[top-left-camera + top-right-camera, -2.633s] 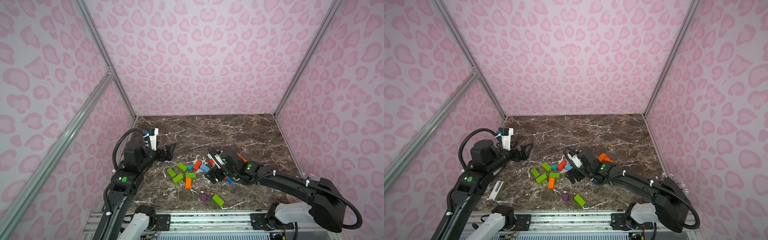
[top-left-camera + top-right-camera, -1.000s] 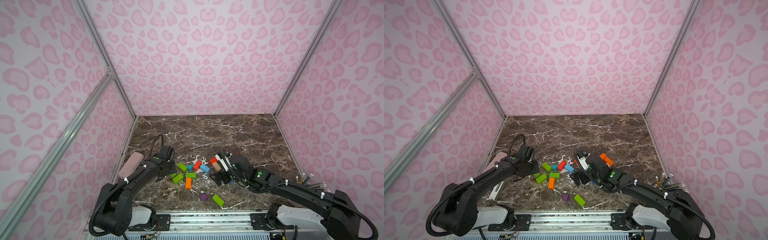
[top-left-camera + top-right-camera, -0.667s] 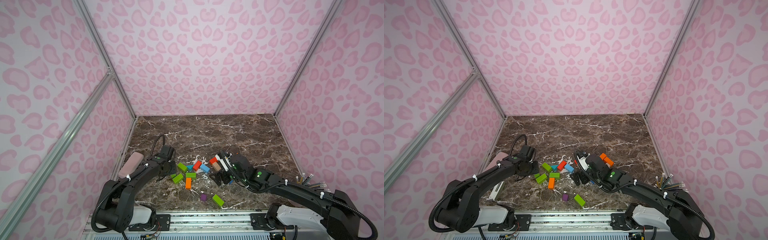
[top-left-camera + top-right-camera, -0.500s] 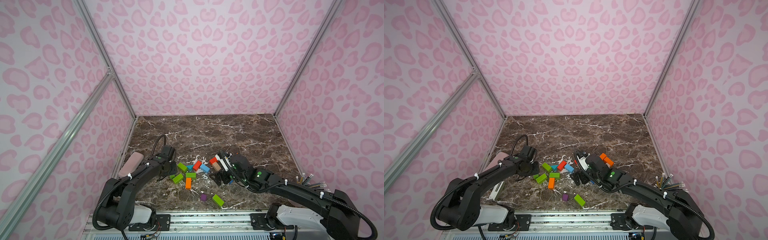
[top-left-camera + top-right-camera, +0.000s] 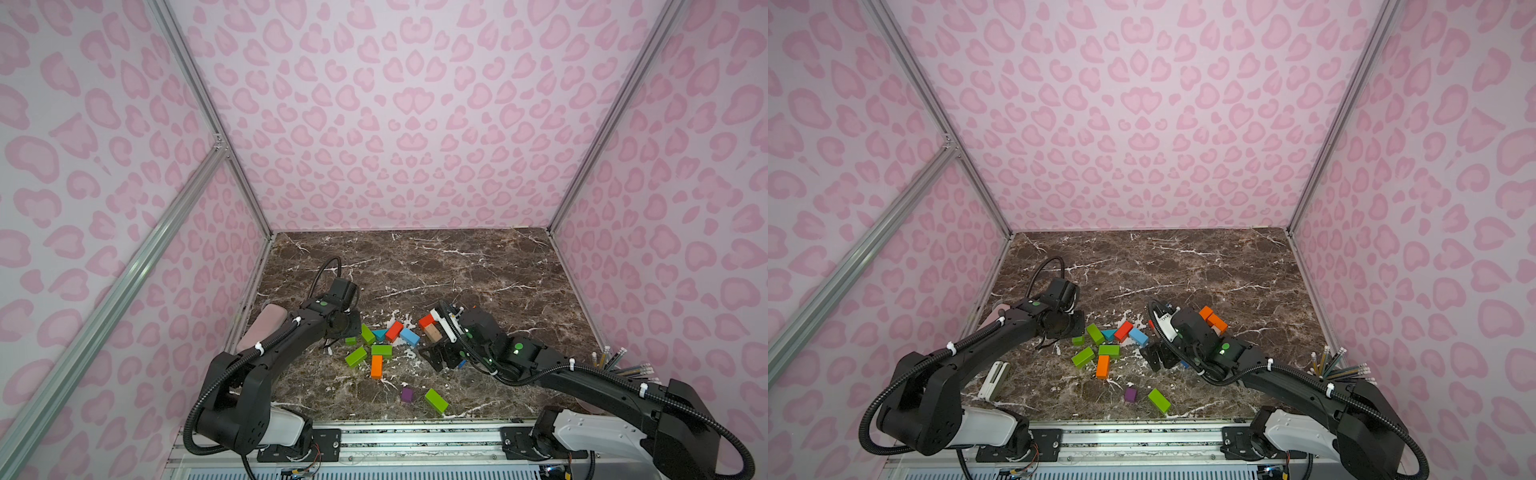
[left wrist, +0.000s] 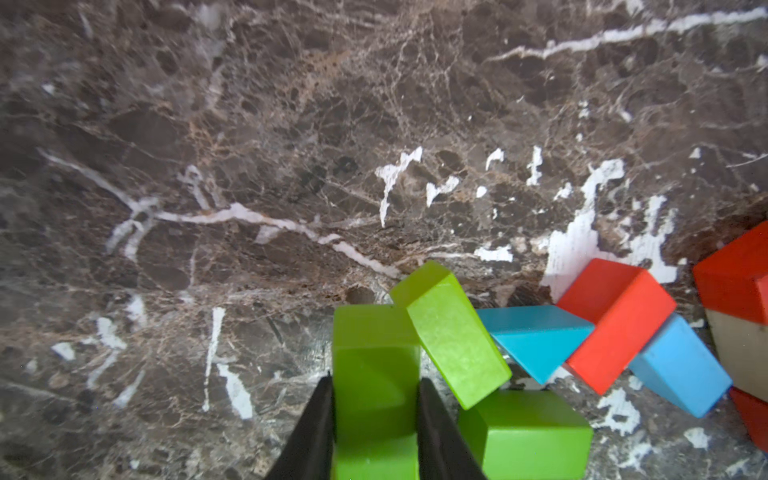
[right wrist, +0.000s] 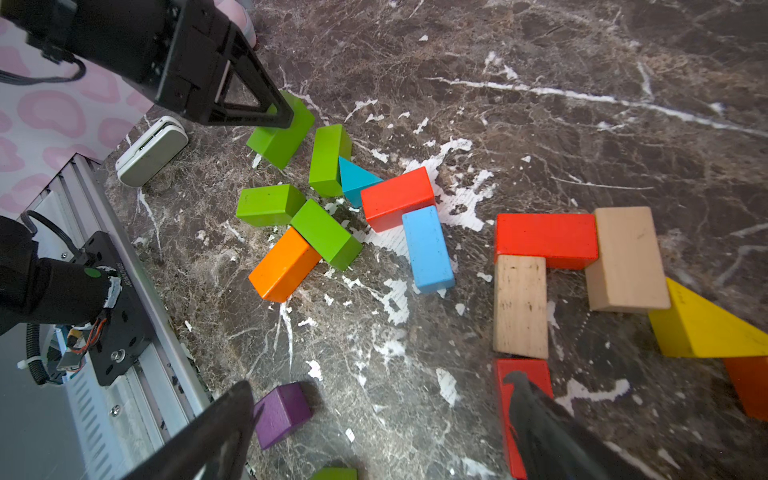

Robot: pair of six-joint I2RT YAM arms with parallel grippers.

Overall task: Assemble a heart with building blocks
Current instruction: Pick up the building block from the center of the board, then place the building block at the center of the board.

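White case: a flat white case (image 5: 994,380) lies by the left wall, well apart from the blocks. I judge it has no part in the task.
Left gripper: the left gripper (image 6: 376,386) is closed on the two long sides of a green brick (image 6: 374,345), probably so that the brick cannot turn when it is carried. I cannot tell whether the brick is already off the surface (image 5: 415,270).
Held brick, place: it is at the left edge of the loose pile and touches a second green brick (image 6: 451,332).
Loose pile: a teal triangular prism (image 7: 355,178), a red brick (image 7: 397,197), a blue brick (image 7: 428,249), an orange brick (image 7: 284,264) and two more green bricks (image 7: 326,235) lie here without order. They look like stock that waits.
Front: a purple cube (image 7: 282,413) and a lone green brick (image 5: 436,401) lie near the rail.
Right gripper: the right gripper (image 7: 380,390) is wide open and holds nothing. It hangs between the purple cube and the started shape.
Started shape: a long red brick (image 7: 546,239), two tan bricks (image 7: 519,305) and a yellow triangular prism (image 7: 702,324) touch each other. I judge they are the first part of the heart, which is far from closed.
Pencils: coloured pencils (image 5: 623,361) stand at the far right, out of the work.
Writing: no brand or label can be read. The blocks have plain faces.
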